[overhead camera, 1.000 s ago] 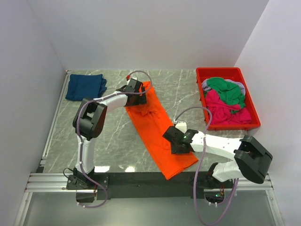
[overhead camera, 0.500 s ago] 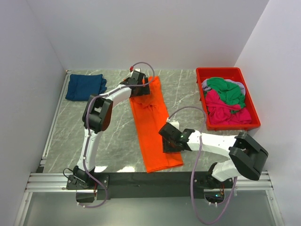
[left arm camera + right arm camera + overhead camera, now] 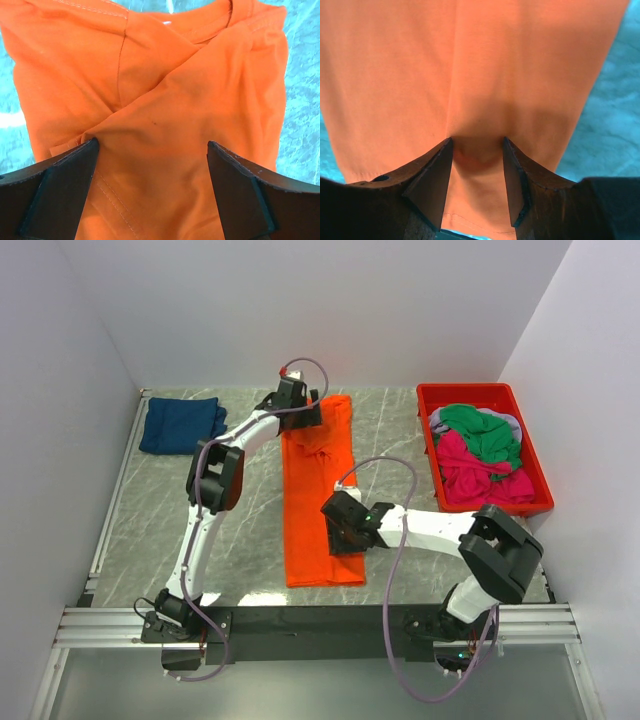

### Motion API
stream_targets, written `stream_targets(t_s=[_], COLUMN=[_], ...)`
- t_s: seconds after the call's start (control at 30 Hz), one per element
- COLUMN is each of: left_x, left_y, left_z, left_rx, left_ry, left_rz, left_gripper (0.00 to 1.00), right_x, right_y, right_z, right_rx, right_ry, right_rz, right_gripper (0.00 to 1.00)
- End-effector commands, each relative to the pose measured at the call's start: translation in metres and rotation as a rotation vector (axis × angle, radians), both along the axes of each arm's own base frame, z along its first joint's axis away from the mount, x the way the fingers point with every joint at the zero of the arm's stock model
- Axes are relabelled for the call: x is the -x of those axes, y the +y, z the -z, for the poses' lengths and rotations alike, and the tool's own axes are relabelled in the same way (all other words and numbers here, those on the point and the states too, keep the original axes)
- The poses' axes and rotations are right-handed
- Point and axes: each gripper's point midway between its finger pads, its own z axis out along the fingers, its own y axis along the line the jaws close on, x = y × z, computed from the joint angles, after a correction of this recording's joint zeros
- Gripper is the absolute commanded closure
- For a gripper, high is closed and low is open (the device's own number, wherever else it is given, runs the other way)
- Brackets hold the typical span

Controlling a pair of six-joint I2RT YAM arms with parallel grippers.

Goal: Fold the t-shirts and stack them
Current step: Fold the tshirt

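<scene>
Bright, even light; faint soft shadows; bluish-tinted wrist views.

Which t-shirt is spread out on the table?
The orange t-shirt, a long strip mid-table. The navy t-shirt is folded at the far-left corner; the other t-shirts are crumpled in the red bin.

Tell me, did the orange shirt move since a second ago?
Yes. The orange shirt turned: its near end swung left, away from the red bin, so it now lies straight.
</scene>
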Motion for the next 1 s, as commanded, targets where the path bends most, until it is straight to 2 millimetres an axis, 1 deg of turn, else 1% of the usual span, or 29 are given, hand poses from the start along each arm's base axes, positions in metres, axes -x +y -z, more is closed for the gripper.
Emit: stream_targets(t_s=[0.0,0.1,0.17,0.2,0.23,0.27,0.3,0.33,0.4,0.43,0.47,0.5,0.53,0.57,0.6,0.63,0.7,0.73,0.77,0.8,0.83,0.87,0.9,0.93,0.97], left_x=[0.001,-0.003,-0.004,-0.007,-0.006,-0.006,-0.006,-0.006,-0.003,0.003,0.006,0.016,0.025,0.033,0.047,0.060,0.082,0.103,0.115,0.130,0.152,0.164,0.180,0.201,0.213], left_y=[-0.001,0.001,0.002,0.001,0.001,0.000,-0.001,-0.001,0.000,0.003,0.007,0.010,0.013,0.016,0.020,0.024,0.025,0.032,0.037,0.041,0.049,0.050,0.050,0.055,0.056], left_z=[0.021,0.018,0.011,-0.003,-0.007,-0.016,-0.027,-0.054,-0.087,-0.120,-0.138,-0.181,-0.184,-0.194,-0.227,-0.213,-0.208,-0.195,-0.185,-0.194,-0.152,-0.143,-0.148,-0.119,-0.113], left_rx=[-0.007,0.001,0.008,0.018,0.026,0.033,0.044,0.067,0.091,0.117,0.128,0.156,0.162,0.166,0.189,0.176,0.175,0.166,0.159,0.192,0.167,0.177,0.204,0.193,0.191], left_ry=[0.038,0.021,0.008,-0.023,-0.030,-0.047,-0.066,-0.107,-0.162,-0.216,-0.249,-0.315,-0.316,-0.328,-0.372,-0.335,-0.307,-0.270,-0.246,-0.261,-0.181,-0.163,-0.173,-0.110,-0.100], left_rz=[0.042,0.036,0.034,0.034,0.032,0.031,0.031,0.027,0.017,0.010,-0.004,-0.007,-0.015,-0.022,-0.037,-0.045,-0.046,-0.055,-0.070,-0.089,-0.097,-0.099,-0.094,-0.111,-0.113], left_gripper=[0.03,0.03,0.03,0.03,0.02,0.02,0.02,0.02,0.02,0.01,0.01,0.01,0.01,0.00,0.01,0.01,0.01,0.01,0.01,0.01,0.01,0.01,0.01,0.01,0.01], right_x=[-0.002,-0.009,-0.014,-0.015,-0.019,-0.021,-0.022,-0.026,-0.028,-0.028,-0.028,-0.027,-0.025,-0.024,-0.021,-0.017,-0.013,-0.007,-0.005,-0.003,0.002,0.004,0.007,0.009,0.012], right_y=[0.001,-0.001,-0.002,-0.003,-0.003,-0.002,-0.003,-0.004,-0.009,-0.009,-0.012,-0.014,-0.016,-0.018,-0.019,-0.022,-0.021,-0.024,-0.026,-0.026,-0.028,-0.028,-0.029,-0.031,-0.031], right_z=[0.009,0.011,0.008,0.005,0.002,-0.006,-0.009,-0.020,-0.030,-0.042,-0.047,-0.051,-0.057,-0.058,-0.059,-0.056,-0.054,-0.048,-0.046,-0.044,-0.041,-0.040,-0.039,-0.039,-0.039], right_rx=[0.018,0.026,0.027,0.028,0.028,0.013,0.014,0.004,0.007,-0.018,-0.021,-0.028,-0.044,-0.045,-0.050,-0.050,-0.067,-0.061,-0.062,-0.066,-0.062,-0.063,-0.060,-0.058,-0.056], right_ry=[0.028,0.023,0.006,-0.005,-0.022,-0.044,-0.052,-0.087,-0.115,-0.143,-0.156,-0.164,-0.179,-0.180,-0.182,-0.180,-0.177,-0.168,-0.167,-0.165,-0.164,-0.164,-0.163,-0.169,-0.170], right_rz=[-0.018,-0.011,-0.005,-0.002,0.004,0.006,0.003,0.013,0.022,0.024,0.027,0.026,0.027,0.028,0.024,0.021,0.021,0.020,0.022,0.031,0.026,0.029,0.029,0.032,0.028], right_gripper=[0.48,0.48,0.48,0.48,0.48,0.48,0.48,0.48,0.47,0.47,0.47,0.46,0.46,0.46,0.46,0.46,0.46,0.46,0.46,0.46,0.46,0.46,0.46,0.46,0.46])
